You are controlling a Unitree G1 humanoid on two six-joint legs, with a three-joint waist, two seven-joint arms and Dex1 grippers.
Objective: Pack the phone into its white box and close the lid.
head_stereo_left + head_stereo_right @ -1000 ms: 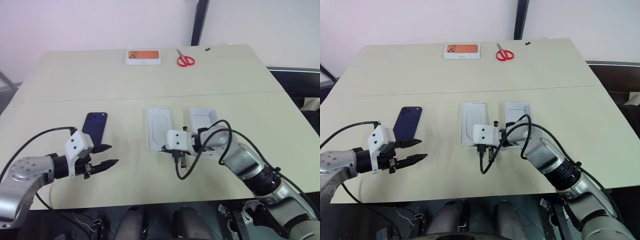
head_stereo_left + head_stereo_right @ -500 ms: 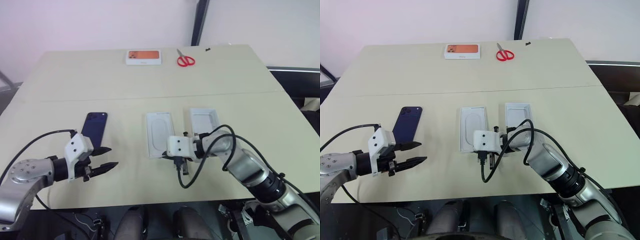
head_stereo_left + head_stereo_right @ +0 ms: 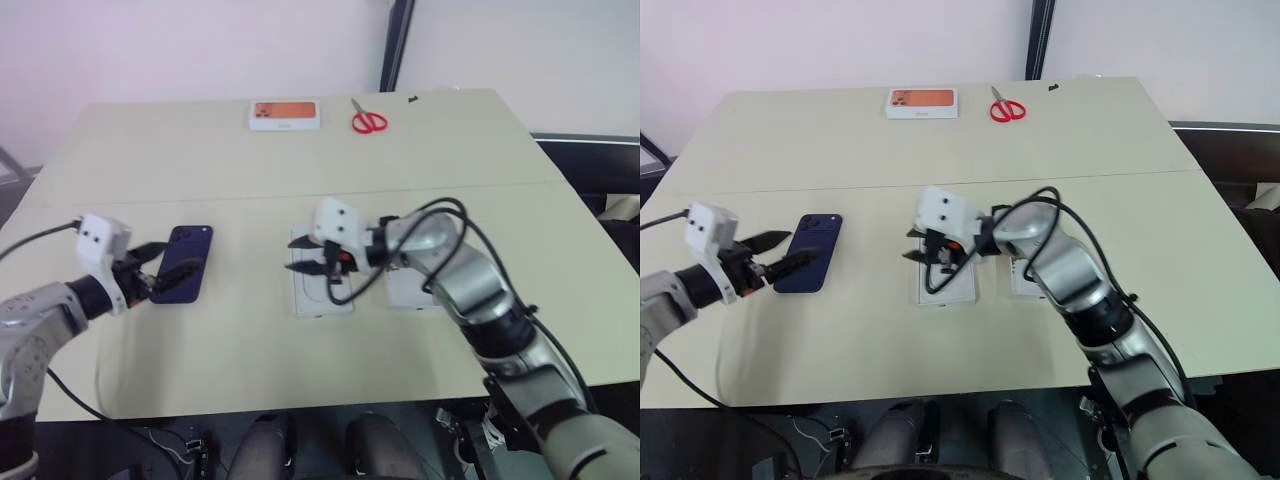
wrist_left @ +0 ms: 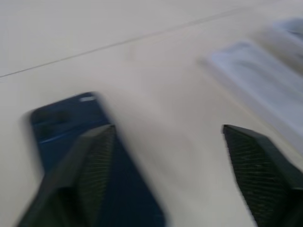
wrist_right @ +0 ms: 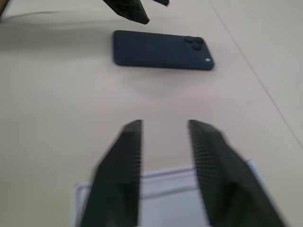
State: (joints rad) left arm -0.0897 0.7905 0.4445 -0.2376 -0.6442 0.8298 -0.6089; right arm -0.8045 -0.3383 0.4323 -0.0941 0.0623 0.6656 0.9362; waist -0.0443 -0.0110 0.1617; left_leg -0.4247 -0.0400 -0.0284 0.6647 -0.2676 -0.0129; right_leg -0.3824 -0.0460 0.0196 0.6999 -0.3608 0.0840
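Spanning nearly the whole head-camera view is a pale beige table (image 3: 200,170), seen from above and in front.

Reaching in from the right, the robot's right arm bends across the middle of the table. Its right gripper (image 3: 288,255) points toward the robot's left and hangs over the far end of a thin white insert. The two black fingers are parted by a narrow gap with nothing between them.

On the left side, the left gripper (image 3: 806,244) points forward and inward at the phone. Its two black fingers (image 4: 90,161) are spread wide and empty. One finger lies over the phone's near left edge; it does not touch the phone.

The white box (image 3: 405,290) sits on the table just right of centre, largely hidden under the right forearm and its cable.

The thin white insert (image 3: 322,295) with an oval recess lies flat just beside the box, on its left.

The phone (image 3: 183,277), dark navy blue, lies flat on the bare table, back up, left of the insert and well apart from the white box. Its camera cluster is at the far end.

A white box with an orange picture (image 3: 285,114) rests near the table's far edge.

Red-handled scissors (image 3: 368,121) lie just to its right.
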